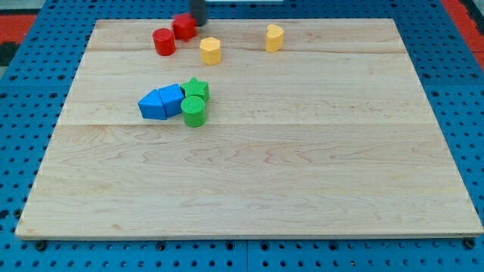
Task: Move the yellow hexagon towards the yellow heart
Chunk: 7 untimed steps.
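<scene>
Pale wood is forming the surface point(302, 189), which is resting on a blue perforated base. The rod is entering at the view's top edge, and its tip point(197, 23) is just to the right of a red block point(184, 26), touching it or nearly so; contact cannot be confirmed. There is no gripper on this arm, so nothing is being held; the rod is moving beside the blocks. A red cylinder point(163, 41) is lying just left of and below that red block. The yellow hexagon point(210, 51) is lying below the tip and slightly to its right, apart from it. The yellow heart point(274, 37), as its shape is judged, is sitting well to the hexagon's right, with bare wood between them. A blue block pair point(162, 102), a green star point(197, 88) and a green cylinder point(193, 111) are clustering lower on the left, clear of the route. By judgement, the task is standing at its start: the push is not yet made, and the whole rightward travel is remaining.
</scene>
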{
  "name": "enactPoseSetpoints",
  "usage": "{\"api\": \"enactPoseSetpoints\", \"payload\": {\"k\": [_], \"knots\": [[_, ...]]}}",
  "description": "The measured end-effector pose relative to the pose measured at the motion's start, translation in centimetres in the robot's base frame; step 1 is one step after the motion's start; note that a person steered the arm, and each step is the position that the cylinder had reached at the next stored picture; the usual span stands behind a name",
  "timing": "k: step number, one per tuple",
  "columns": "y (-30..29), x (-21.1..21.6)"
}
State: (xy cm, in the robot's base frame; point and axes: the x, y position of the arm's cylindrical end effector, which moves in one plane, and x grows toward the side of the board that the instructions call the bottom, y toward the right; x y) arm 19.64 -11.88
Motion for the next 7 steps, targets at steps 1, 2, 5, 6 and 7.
{"api": "enactPoseSetpoints", "payload": {"k": [1,2,5,6,7], "knots": [[-5.0,1.7],[-4.4,4.9],[3.4,8.5],[-0.8,9.8],[-2.4,8.3]]}}
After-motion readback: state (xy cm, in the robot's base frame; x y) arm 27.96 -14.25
